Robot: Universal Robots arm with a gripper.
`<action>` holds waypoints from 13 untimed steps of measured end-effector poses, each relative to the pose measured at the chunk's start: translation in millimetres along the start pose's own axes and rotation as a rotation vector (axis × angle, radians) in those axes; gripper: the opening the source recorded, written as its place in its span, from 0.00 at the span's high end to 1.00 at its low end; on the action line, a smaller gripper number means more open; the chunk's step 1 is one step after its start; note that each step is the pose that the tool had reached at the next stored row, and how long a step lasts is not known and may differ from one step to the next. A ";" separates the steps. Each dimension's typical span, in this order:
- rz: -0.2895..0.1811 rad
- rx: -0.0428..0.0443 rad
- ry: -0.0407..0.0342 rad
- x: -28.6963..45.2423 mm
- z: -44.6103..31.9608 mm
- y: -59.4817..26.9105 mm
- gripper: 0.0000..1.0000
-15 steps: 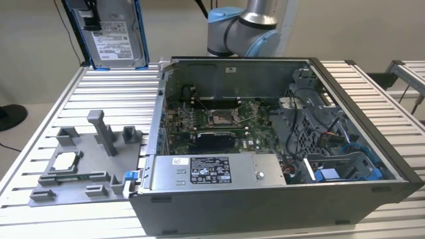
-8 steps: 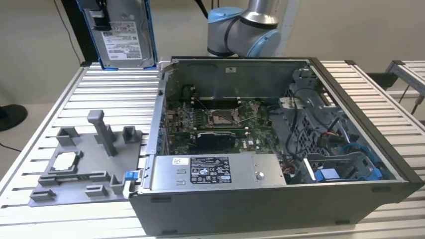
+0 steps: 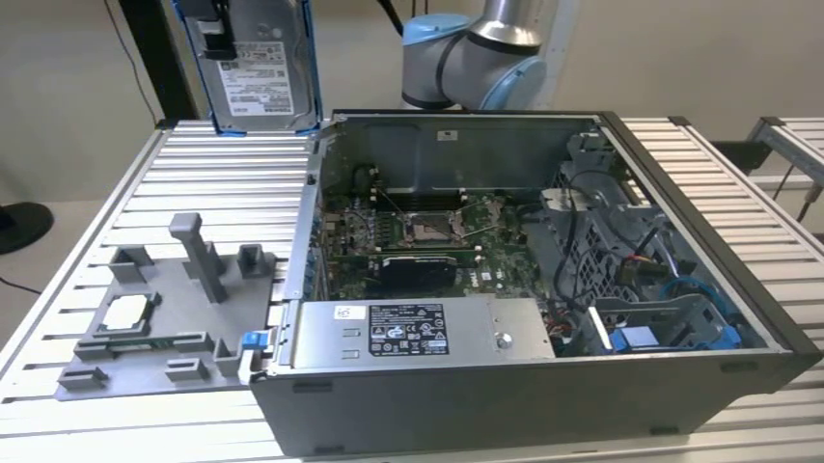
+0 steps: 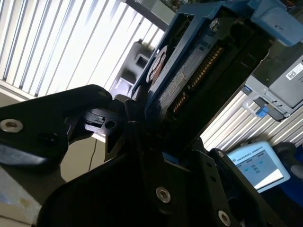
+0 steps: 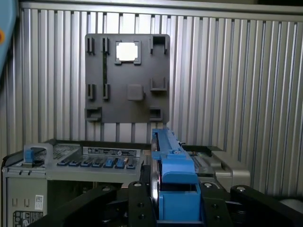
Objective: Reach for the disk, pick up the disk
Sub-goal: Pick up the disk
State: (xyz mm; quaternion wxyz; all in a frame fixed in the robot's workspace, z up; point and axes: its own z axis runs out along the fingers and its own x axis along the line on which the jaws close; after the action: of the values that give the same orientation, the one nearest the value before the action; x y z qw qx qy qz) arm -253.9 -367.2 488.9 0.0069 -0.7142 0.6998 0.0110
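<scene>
At the near left, a grey tray lies on the slatted counter with a small white chip on it. Beyond it, over the counter's far left, the disk stands upright in the air, white label facing the exterior view and blue bracket along its edges. In the first wrist view the gripper has its jaws pinching the disk on both flat faces. To the right sits the open computer case, with a grey metal box at its near wall. The arm rises behind the case's far wall.
</scene>
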 end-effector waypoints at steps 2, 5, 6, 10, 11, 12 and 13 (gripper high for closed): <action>0.000 0.0000 0.0001 0.1 -0.1 -4.6 1.00; 0.000 0.0000 0.0000 0.2 -0.1 -12.0 1.00; 0.000 0.0001 0.0000 0.3 -0.1 -14.4 1.00; -0.001 0.0000 0.0000 0.5 -0.2 -24.1 1.00; -0.001 0.0000 0.0000 0.5 -0.2 -26.5 1.00; -0.001 0.0000 0.0000 0.6 -0.2 -28.9 1.00; -0.001 0.0000 0.0000 0.6 -0.2 -31.4 1.00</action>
State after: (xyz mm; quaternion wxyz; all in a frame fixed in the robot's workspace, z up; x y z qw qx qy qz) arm -222.5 -367.2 488.9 0.0069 -0.7144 0.6996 0.0109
